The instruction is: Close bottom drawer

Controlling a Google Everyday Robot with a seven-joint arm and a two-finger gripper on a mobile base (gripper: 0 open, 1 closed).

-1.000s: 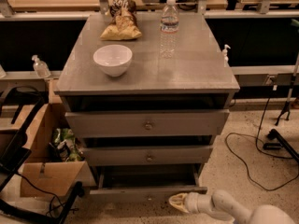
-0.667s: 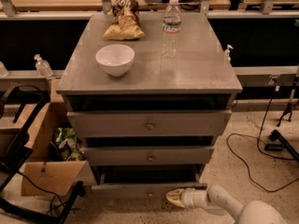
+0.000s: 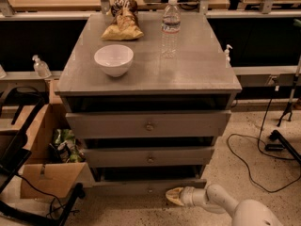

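Observation:
The bottom drawer [image 3: 127,188] is the lowest, narrowest grey front strip of the grey cabinet [image 3: 150,79], with a tiny knob [image 3: 149,189]. It stands a little out from the cabinet, with a dark gap above its front. My gripper [image 3: 173,196], a tan tip on a white arm [image 3: 221,204], is low by the floor. It sits just below and in front of the right part of the drawer front, at or very near it.
Two taller drawers above also stand slightly out. A white bowl [image 3: 114,59], a water bottle [image 3: 170,27] and a chip bag [image 3: 123,20] rest on top. An open cardboard box [image 3: 49,173] stands at the left. Cables [image 3: 254,164] lie on the floor at the right.
My gripper has moved forward and a little left, and the bottom drawer has moved further in with it. The things on the cabinet top have not moved.

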